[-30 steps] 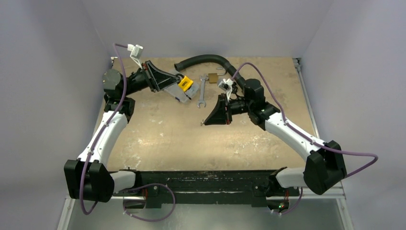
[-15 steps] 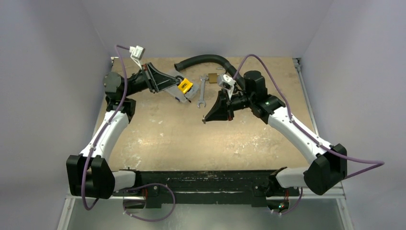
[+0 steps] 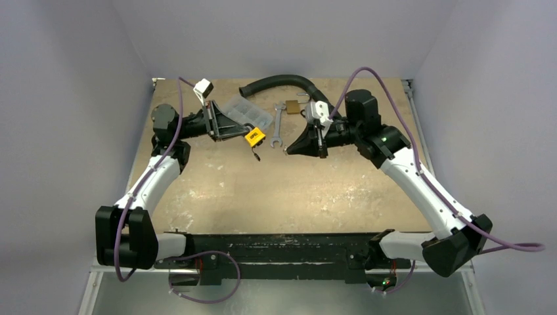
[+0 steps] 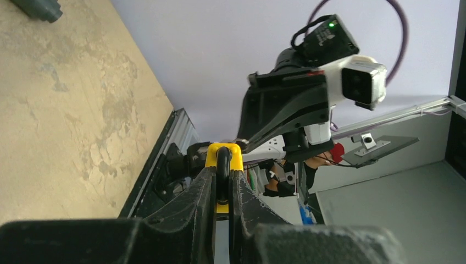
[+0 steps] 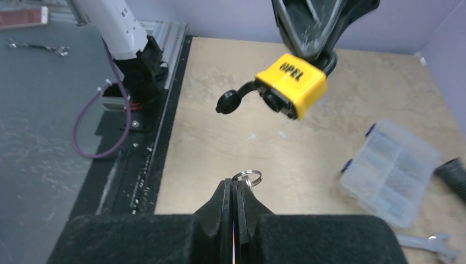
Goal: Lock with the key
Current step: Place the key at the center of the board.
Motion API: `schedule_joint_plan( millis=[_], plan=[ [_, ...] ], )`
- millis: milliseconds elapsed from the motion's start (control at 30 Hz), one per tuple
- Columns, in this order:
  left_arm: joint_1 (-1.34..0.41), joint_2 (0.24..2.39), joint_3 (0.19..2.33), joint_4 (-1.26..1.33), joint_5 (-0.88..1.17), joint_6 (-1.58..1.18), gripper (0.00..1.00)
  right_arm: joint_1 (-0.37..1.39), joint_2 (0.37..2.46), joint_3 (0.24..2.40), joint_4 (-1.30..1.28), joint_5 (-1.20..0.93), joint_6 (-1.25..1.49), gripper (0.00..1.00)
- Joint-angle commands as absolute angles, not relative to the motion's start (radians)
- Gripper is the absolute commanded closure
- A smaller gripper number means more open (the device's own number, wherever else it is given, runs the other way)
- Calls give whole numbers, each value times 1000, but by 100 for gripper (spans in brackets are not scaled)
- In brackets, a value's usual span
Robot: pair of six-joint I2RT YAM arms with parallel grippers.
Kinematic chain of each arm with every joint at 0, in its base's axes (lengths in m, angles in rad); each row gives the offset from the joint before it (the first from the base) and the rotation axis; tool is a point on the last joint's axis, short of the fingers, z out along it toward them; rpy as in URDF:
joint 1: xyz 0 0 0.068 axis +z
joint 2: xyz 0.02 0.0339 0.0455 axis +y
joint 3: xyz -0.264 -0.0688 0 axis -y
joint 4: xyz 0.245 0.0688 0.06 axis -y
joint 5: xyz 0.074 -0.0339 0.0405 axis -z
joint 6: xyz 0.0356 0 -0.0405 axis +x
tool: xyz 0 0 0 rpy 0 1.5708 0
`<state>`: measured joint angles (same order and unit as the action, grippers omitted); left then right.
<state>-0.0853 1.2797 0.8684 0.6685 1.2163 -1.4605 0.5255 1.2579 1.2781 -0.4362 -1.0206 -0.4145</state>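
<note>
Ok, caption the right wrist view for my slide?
Right gripper, shut on a key ring, faces the yellow padlock hanging from the left gripper.

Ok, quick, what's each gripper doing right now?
Left gripper: closed, holding the yellow padlock by its shackle.
Right gripper: closed, pinching the key ring; the key itself is hidden between its fingers.

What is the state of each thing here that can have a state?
yellow padlock: in the air, held by its shackle.
keyhole cover: open, hanging.
left gripper: shut on the shackle.
key: pinched, only its ring shows.
right gripper: shut on key.
plastic box: closed, on the table.
brass padlock: lying on the table.
</note>
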Motion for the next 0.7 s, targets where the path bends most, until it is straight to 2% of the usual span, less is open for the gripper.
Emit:
schedule_joint_plan(
  millis=[0,200,367,533,667],
  plan=[
    [-85,1226,862,648,1233,-1447,100,533,1216,1394,-628,-979,-684,100],
    [-87,1218,873,644,1226,-1430,100,544,1222,1444,-737,-955,-790,100],
    [-87,1221,883,691,1263,-1428,100,612,1229,1383,-746,-941,-818,100],
    [-87,1230,897,685,1289,-1458,100,709,1257,1247,-638,-835,-757,100],
    [-86,1242,936,557,1297,-1420,100,736,1289,1176,-520,-776,-671,100]
  ],
)
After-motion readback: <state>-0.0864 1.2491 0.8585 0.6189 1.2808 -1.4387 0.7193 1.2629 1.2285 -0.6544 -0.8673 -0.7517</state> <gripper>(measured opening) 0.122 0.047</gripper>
